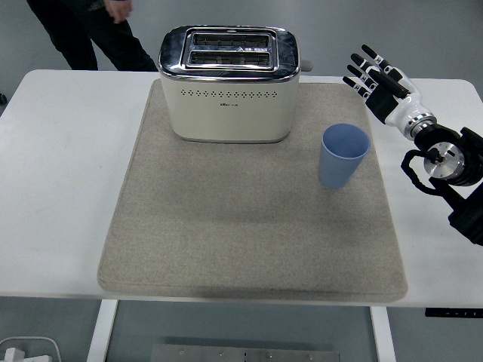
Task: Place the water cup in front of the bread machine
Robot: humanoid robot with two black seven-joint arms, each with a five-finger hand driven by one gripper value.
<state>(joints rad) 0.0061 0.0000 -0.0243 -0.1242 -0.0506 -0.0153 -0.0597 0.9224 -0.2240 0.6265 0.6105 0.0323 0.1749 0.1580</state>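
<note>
A light blue cup (344,154) stands upright on a beige mat (249,219), to the right of and slightly nearer than a cream and chrome toaster (229,84) at the mat's far side. My right hand (375,79) hovers above the table's far right, beyond and to the right of the cup, apart from it. Its fingers are spread and hold nothing. My left arm is out of view.
The white table (60,173) shows bare strips to the left and right of the mat. A person in dark clothes (90,30) stands at the top left, behind the table. The floor shows below the near edge.
</note>
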